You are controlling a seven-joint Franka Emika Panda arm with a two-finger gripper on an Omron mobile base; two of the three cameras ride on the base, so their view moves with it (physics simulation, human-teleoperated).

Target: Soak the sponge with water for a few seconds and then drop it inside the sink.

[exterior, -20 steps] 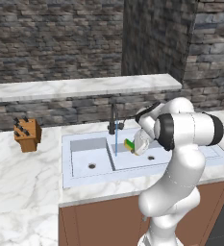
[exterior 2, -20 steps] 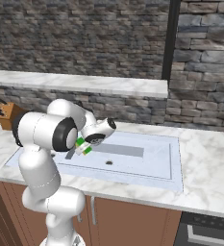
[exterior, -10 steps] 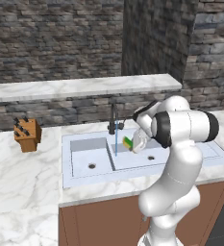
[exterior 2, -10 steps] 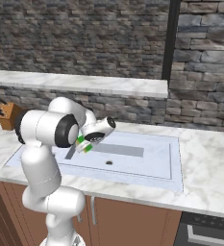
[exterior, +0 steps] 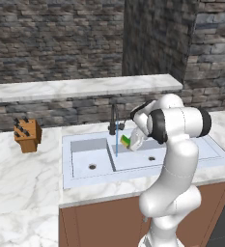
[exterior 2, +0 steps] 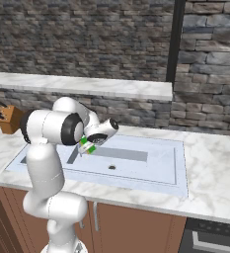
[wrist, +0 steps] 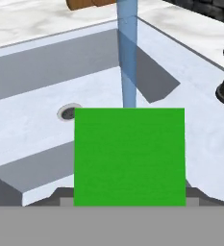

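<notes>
Sponge (wrist: 129, 156), pinched in the gripper (exterior: 132, 143) above the sink (exterior: 191, 154), is hanging just beside the water (wrist: 128, 57), apparently short of touching the stream lying straight ahead.

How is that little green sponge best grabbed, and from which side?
Across its thin body, as the gripper has it now: the sponge is a flat block, so fingers pinching opposite sides at the middle, coming from the green face, probably hold best. That leaves the broad green face turned back toward the hand above the sink.
</notes>
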